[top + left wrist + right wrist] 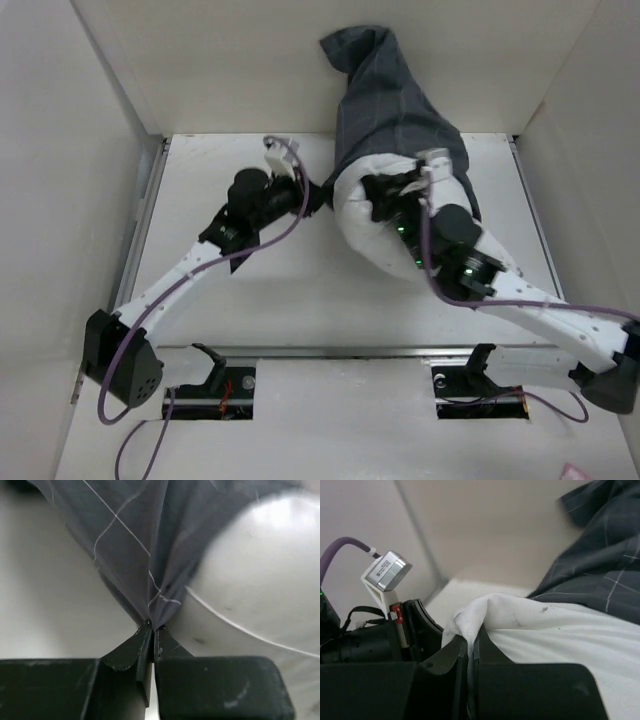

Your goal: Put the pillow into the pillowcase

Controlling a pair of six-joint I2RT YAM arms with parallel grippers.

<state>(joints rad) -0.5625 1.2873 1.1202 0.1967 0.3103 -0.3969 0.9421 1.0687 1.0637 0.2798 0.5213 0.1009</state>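
Top view: I see the pillow (362,228) held up above the worktop (280,295), right of centre. Its far part is inside the pillowcase (395,110) and its near, rounded white end is bare. The far end of the pillowcase hangs in the air, swung out towards the back wall (230,60). The left pincer (318,196) sits at the pillow's left flank, at the rim of the dark cloth. The right pincer (385,197) holds the bare white end, just beside that rim.

Left wrist view: the left pincer (151,628) is pressed together on a gathered fold of the pillowcase (145,535). The cloth fans out from the fingertips, its light grid lines converging at the pinch. The pillow (260,570) bulges on the right, touching the fold. Pale worktop (45,595) shows on the left.

Right wrist view: the right pincer (470,645) is pressed together on a ridge of white pillow (560,635) fabric, which rises in a small peak between the jaws. Small dark specks mark the fabric. The pillowcase (600,575) lies over the pillow beyond, on the right. The left arm (365,645) is close on the left.
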